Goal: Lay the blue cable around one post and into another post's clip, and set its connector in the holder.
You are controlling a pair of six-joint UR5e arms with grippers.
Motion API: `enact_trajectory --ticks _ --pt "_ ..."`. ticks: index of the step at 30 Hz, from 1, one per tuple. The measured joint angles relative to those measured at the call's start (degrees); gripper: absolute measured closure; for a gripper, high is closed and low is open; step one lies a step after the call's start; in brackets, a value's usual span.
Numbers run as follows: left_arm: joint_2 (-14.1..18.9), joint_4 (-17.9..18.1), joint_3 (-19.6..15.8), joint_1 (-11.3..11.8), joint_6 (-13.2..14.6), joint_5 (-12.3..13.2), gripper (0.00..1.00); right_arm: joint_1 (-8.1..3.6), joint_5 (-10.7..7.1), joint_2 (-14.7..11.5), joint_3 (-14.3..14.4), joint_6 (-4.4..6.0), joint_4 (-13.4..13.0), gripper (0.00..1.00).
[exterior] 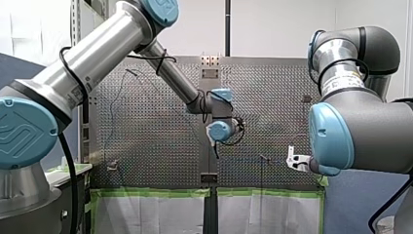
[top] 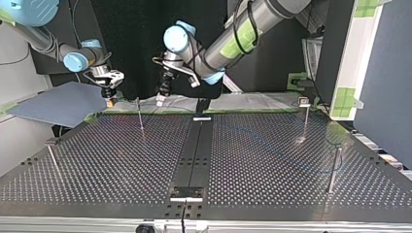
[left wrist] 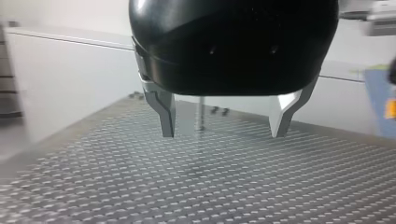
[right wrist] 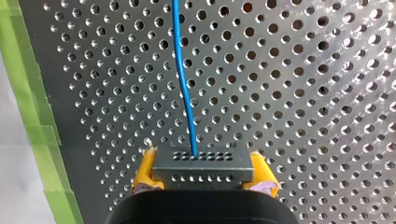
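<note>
1. Clamping the grey connector (right wrist: 201, 161) between its yellow pads (right wrist: 144, 170), my right gripper (right wrist: 201, 171) hangs over the perforated table (right wrist: 303, 93) beside a strip of green tape (right wrist: 28, 93). The blue cable (right wrist: 184, 88) runs straight out of the block, ahead of the fingers.
2. My left gripper (left wrist: 224, 119) is spread wide and grasps nothing. It sits low over the table, with a thin post (left wrist: 200, 114) standing beyond the gap.
3. Nothing steadies the cable's slack, so a tug while the connector is carried could twist the block in the pads or pull it free.
4. The loose run could catch on the wrong post (top: 140, 116), or ride over a post's top instead of settling round it. Either way it would likely miss the clip.
5. In the top view the two grippers hang near one another at the table's far edge, so a broad swing by either arm risks a knock.
6. The cable's farther run leaves the right wrist view. The top view shows only a faint blue trace on the table at its right, and where that trace ends cannot be told.
7. The clips on the post tops are too small to read, and the holder cannot be picked out with any certainty.
8. In the front view my right arm's own bulk hides most of its gripper.
</note>
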Motion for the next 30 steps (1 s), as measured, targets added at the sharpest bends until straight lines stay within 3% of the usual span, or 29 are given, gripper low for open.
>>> enact_trajectory --ticks 9,22,30 --pt "4.92 4.91 -4.92 1.34 -0.21 -0.12 0.02 0.34 -0.14 0.00 0.00 0.12 0.02 1.00" --pt "11.97 11.96 -11.98 1.58 0.31 1.12 0.02 0.91 -0.16 0.00 0.00 0.18 0.35 1.00" --pt "16.95 15.32 -16.97 1.67 0.41 0.36 0.02 1.08 -0.15 0.00 0.01 0.04 0.57 1.00"
